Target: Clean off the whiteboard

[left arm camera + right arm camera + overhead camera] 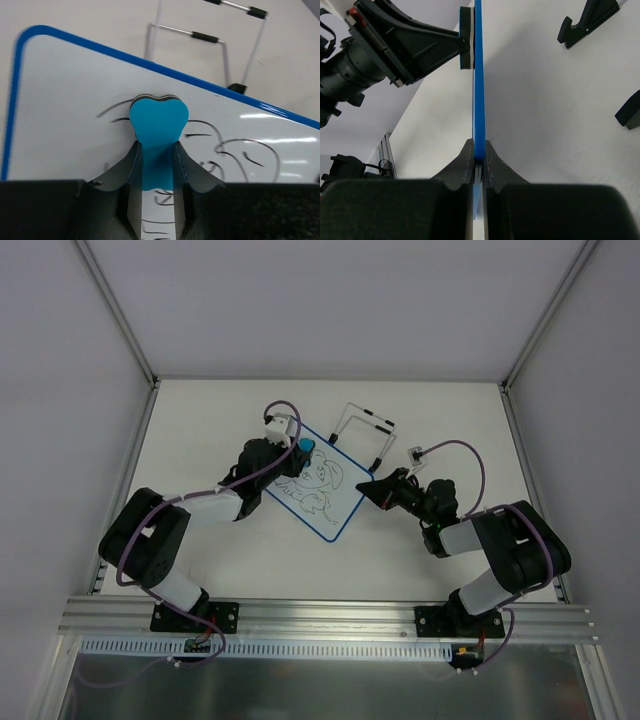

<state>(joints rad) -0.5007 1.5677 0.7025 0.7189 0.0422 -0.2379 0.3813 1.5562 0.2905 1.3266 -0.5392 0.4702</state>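
The whiteboard with a blue frame (pixel 322 490) is near the middle of the white tabletop (pixel 200 430), between the 2 arms. The right claw (pixel 479 152) is closed narrowly on the blue rim at the board's right corner. In the right wrist view the rim passes straight between the 2 fingers. I judge this grip is there to hold the board steady, so that it does not slide or turn under the wiping pressure. The board is raised off the tabletop.

The left claw (pixel 157 150) holds a sky-blue heart-shaped eraser (pixel 159 120) by its narrow lower part. The wide lobes stick out in front of the fingers. The dark felt side of the eraser touches the white face close to the upper corner, so the pad can rub while the fingers stay off the surface.

The black marker lines (pixel 245 155) are curved strokes, like a cartoon drawing, and they cover most of the board in the top view. The erasing seems to be at its beginning.

Behind the board a thin wire stand with black grips (pixel 365 428) sits apart from it, unused.

I can read no word, brand or label anywhere; the marks on the board are drawing only, not letters.
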